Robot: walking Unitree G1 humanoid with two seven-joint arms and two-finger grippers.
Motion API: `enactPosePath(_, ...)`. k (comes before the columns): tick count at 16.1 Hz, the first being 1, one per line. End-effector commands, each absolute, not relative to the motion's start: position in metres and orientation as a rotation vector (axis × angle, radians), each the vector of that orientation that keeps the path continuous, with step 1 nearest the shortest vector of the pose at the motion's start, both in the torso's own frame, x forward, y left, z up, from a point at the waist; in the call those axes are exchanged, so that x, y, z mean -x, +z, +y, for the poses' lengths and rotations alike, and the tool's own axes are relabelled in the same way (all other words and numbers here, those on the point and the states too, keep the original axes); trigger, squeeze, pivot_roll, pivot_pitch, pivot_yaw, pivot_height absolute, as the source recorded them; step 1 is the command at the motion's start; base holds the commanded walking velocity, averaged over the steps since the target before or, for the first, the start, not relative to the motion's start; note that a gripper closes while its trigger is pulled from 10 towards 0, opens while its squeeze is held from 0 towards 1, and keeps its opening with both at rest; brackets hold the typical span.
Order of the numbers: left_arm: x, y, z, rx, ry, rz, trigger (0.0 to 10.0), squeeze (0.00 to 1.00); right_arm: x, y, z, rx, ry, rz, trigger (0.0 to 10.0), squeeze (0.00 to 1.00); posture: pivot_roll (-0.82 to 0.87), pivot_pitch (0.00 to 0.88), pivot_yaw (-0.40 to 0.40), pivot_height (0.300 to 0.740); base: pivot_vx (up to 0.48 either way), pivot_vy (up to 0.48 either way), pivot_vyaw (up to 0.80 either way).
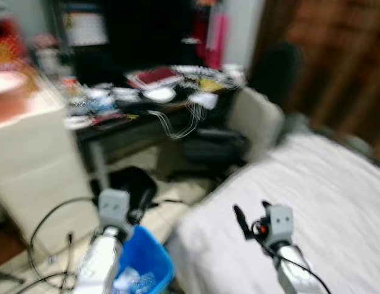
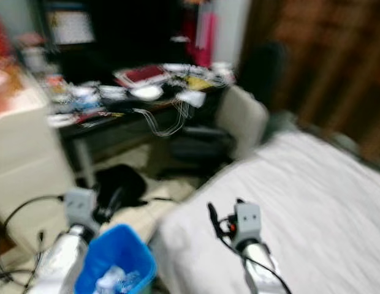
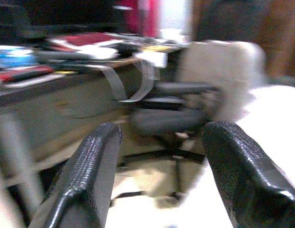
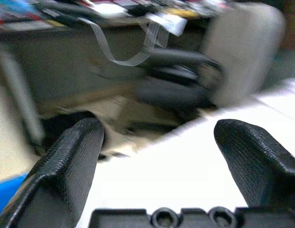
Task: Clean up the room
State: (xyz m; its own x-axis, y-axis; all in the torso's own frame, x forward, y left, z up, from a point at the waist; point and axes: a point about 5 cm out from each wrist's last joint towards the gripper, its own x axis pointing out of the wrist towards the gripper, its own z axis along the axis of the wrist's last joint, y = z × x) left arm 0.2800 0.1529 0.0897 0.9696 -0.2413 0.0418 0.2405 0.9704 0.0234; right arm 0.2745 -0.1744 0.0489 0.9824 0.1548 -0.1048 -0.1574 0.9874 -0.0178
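Left hand [image 3: 159, 180] spread wide, nothing pinched, raised over the floor just beside the blue bin [image 1: 144, 260]. Right hand [image 4: 162, 161] also spread, empty, held above the near edge of the bed [image 1: 300, 202]. Both carried forward and free, probably a travel pose while walking, given the heavy blur.

Bin at the bed's near corner, pale crumpled trash [image 1: 130, 280] inside; likely parked there as the drop point. Black cable [image 1: 46, 226] looping from the left hand in front of the white cabinet [image 1: 30, 165]. Dark bag-like lump [image 1: 132, 184] on the floor under the table's front edge.

Table [image 1: 116, 122] packed with clutter: red book [image 1: 154, 76], papers, white bits, thin cords [image 1: 181, 122] hanging off the front edge. Likely the cleanup target, well apart from both hands. Office chair [image 1: 239, 131] between table and bed.

No readable labels or writing; too blurred.
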Motion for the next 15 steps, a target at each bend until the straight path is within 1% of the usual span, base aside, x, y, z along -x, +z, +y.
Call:
enactPosePath(1, -0.28, 0.088, 0.152, -0.042, -0.261, -0.02, 10.0, 0.0, -0.274, 0.049, -0.172, 0.029, 0.16, 0.103, 10.0, 0.0, -0.01, 0.0, -0.056, 0.74, 0.0, 0.0, -0.49)
enactPosePath(4, -0.282, 0.08, 0.153, -0.042, -0.282, 0.023, 10.0, 0.0, -0.271, 0.047, -0.173, -0.005, 0.145, 0.105, 10.0, 0.0, -0.03, 0.0, -0.042, 0.74, 0.0, 0.0, -0.5)
enactPosePath(9, -0.28, 0.067, 0.151, -0.048, -0.309, 0.066, 10.0, 0.0, -0.262, 0.041, -0.177, -0.003, 0.126, 0.121, 10.0, 0.0, -0.05, 0.0, -0.037, 0.74, 0.0, 0.0, -0.51)
enactPosePath(15, -0.281, 0.058, 0.153, -0.026, -0.332, 0.086, 10.0, 0.0, -0.263, 0.038, -0.183, -0.008, 0.114, 0.144, 10.0, 0.0, -0.06, 0.0, -0.035, 0.74, 0.0, 0.0, -0.52)
